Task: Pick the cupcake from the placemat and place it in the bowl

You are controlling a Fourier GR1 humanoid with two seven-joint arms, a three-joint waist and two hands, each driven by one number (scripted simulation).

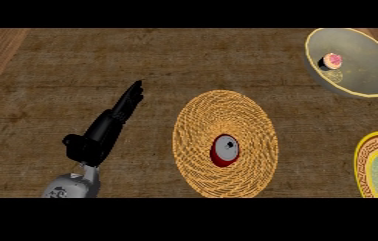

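A red soda can sits on the placemat (198, 130) right of the open left hand (103, 132); the cupcake lies in the bowl (358, 77) beyond.

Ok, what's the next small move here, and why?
Probably draw the left hand back, since the cupcake is already in the bowl. The cupcake sits in the bowl at upper right, and the left hand is open, left of the placemat, holding nothing. The right hand is not in view.
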